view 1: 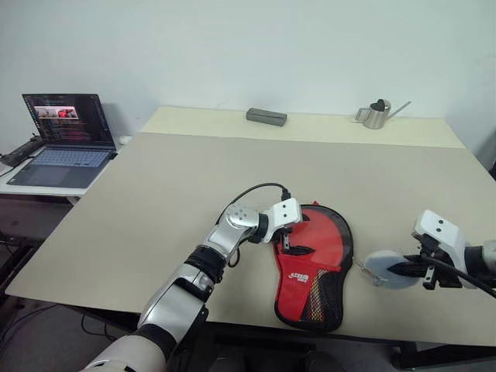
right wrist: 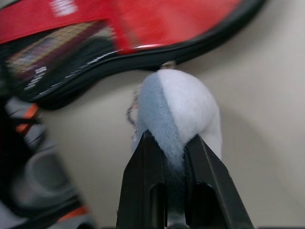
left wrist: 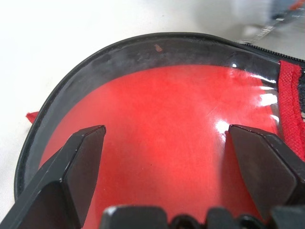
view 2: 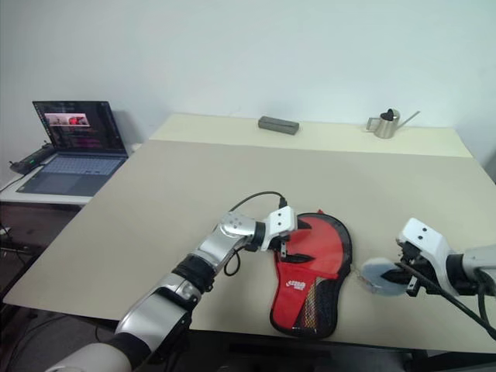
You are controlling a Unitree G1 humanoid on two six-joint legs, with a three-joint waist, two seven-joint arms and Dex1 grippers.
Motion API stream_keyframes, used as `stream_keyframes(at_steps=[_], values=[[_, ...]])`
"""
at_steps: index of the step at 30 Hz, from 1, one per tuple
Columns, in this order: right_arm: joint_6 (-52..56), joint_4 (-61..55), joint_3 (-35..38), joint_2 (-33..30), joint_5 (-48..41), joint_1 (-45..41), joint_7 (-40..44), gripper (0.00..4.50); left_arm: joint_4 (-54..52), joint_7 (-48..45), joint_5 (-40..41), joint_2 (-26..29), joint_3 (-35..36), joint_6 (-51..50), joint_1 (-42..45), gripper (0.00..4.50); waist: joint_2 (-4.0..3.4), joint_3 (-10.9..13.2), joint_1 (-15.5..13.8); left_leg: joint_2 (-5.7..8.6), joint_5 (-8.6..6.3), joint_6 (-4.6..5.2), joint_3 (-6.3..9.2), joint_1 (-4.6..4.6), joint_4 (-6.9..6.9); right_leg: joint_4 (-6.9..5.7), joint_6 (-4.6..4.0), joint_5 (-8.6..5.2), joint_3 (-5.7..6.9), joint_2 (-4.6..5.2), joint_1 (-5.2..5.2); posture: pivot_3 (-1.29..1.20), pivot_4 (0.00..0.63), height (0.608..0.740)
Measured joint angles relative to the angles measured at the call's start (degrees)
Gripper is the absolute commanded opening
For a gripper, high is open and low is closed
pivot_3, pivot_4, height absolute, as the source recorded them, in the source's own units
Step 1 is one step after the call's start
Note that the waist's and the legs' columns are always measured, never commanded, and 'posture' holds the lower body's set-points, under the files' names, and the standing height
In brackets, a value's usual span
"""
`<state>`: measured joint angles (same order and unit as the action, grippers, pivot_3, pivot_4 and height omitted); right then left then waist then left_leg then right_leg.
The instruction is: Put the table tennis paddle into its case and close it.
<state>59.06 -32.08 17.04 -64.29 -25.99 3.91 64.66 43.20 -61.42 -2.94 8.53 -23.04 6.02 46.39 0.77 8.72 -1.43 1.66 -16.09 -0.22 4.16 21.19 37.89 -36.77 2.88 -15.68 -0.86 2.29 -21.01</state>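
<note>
Red paddle [left wrist: 157,138] lies inside the black case [view 1: 343,263], under the spread left pincer [view 1: 288,240].
Right pincer [right wrist: 174,152] pinches a fluffy zip pull [right wrist: 183,107]; tugging harder could drag the case across the counter [view 1: 155,201].

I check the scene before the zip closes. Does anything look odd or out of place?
One thing: the right gripper pinches a fluffy grey-and-white pompom that hangs by a small ring beside the black fabric case, probably its zip charm. The red paddle face lies neatly inside.

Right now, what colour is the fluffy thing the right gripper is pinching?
The fluffy charm is white and grey-blue, best seen in the right wrist view.
</note>
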Motion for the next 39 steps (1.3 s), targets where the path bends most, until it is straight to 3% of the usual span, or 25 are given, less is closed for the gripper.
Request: stream_keyframes(at_steps=[10,18,28,39], values=[[0.1,-10.3,10.7,-1.6,-6.2,13.9,2.8,0.01,0.1,-0.5,0.0,-1.4,-0.6,0.7,0.2,4.5,-0.01,0.0,-0.9,0.29,0.0,0.0,0.42,0.48,0.0,0.08,0.13,-0.1,0.23,0.06,-0.16,0.0,0.15,0.74],[-2.6,-14.7,13.7,-1.5,-7.0,21.9,3.0,0.0,0.1,-0.4,0.0,-2.3,-1.7,0.9,0.5,4.5,0.05,0.0,-1.6,0.74,-0.12,0.2,0.52,0.56,0.0,0.07,0.42,-0.28,0.38,0.73,-0.15,0.0,0.15,0.74],[-5.1,-20.8,10.2,-0.9,-10.8,30.5,4.2,0.0,0.5,-0.1,0.0,-2.3,-1.9,1.0,0.6,4.5,0.21,0.0,-1.5,0.76,-0.14,0.23,0.58,0.54,0.03,0.04,0.44,-0.36,0.48,0.77,-0.09,0.0,0.15,0.74],[-7.9,-24.0,10.2,-0.6,-11.3,33.2,2.8,0.0,1.5,0.5,0.0,-2.3,-2.4,1.0,1.0,4.5,0.62,-0.3,-1.5,0.7,-0.14,0.22,0.61,0.4,0.03,0.08,0.43,-0.39,0.47,0.79,0.04,0.0,0.15,0.74]])
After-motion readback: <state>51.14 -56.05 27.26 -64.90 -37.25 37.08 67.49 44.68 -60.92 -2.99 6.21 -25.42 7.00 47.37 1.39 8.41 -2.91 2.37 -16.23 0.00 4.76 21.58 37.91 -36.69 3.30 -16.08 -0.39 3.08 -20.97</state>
